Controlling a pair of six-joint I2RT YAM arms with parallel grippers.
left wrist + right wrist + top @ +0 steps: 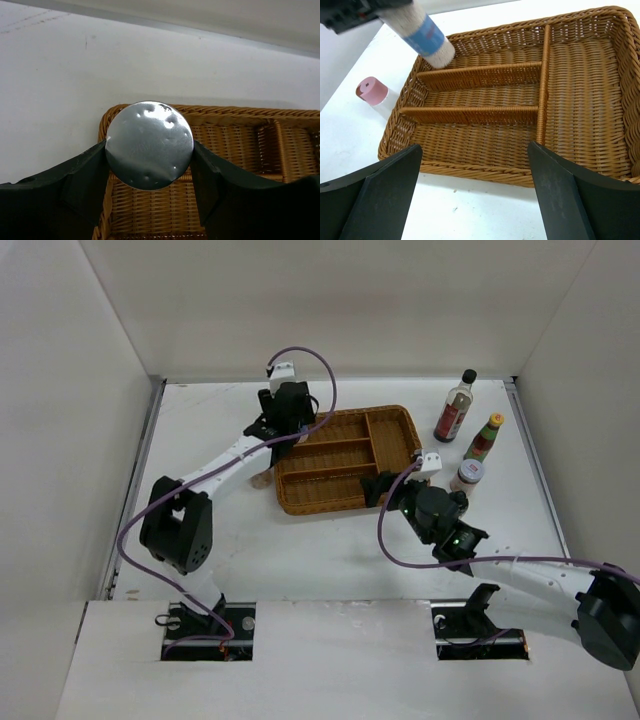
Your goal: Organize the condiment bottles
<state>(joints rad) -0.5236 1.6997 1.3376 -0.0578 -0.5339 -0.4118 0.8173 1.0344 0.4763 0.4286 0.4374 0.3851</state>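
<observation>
Hiding: the left wrist view shows only the lid of the held jar [149,145]. From above, the left arm covers this jar and most of the pink-capped bottle [371,90] on the desk [300,550] beside the tray's left end.
Held jar: dimpled silver lid, pale body with a blue label band, raised over the far-left corner of the wicker tray [392,435].
Left end effector [149,152]: fingers pressed against opposite sides of the jar's lid, gripping it.
Right end effector [475,155]: fingers spread wide, nothing between them, above the tray's near rim.
Other bottles: the dark-sauce bottle [455,408], the yellow-capped bottle [485,437] and a second silver-lidded jar [467,475] stand upright on the desk, just right of the tray.
</observation>
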